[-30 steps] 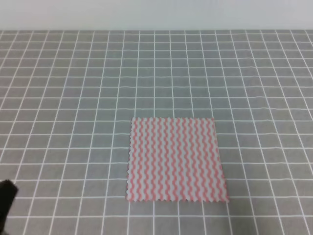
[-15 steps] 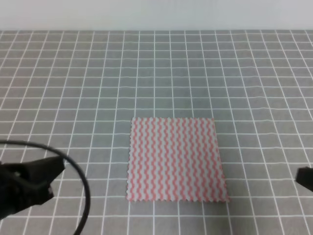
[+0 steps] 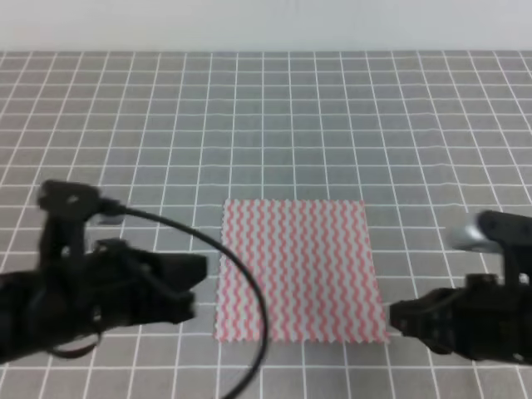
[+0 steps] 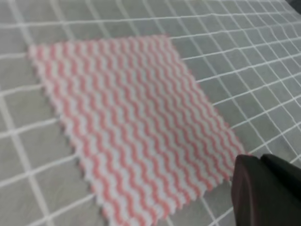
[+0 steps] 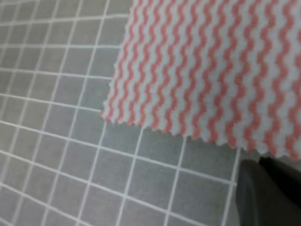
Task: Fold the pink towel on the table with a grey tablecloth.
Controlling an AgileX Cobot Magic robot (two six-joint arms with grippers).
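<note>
Pink towel [image 3: 295,270]: flat, unfolded, on the table with a grey tablecloth [image 3: 266,125]. Left gripper [image 3: 195,287] just beside towel's near-left corner; right gripper [image 3: 397,318] just beside near-right corner. Neither touching; finger spread not discernible. Likely thin, light, limp, prone to sliding. Recommended hold: pinch near corners at jagged edge, lift together, lay toward far edge.

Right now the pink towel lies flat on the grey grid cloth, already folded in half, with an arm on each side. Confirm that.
Not quite: the pink towel is not folded. The exterior high view shows it spread as a full single-layer square, flat on the table with a grey tablecloth, with the left gripper and the right gripper beside its near corners.
</note>
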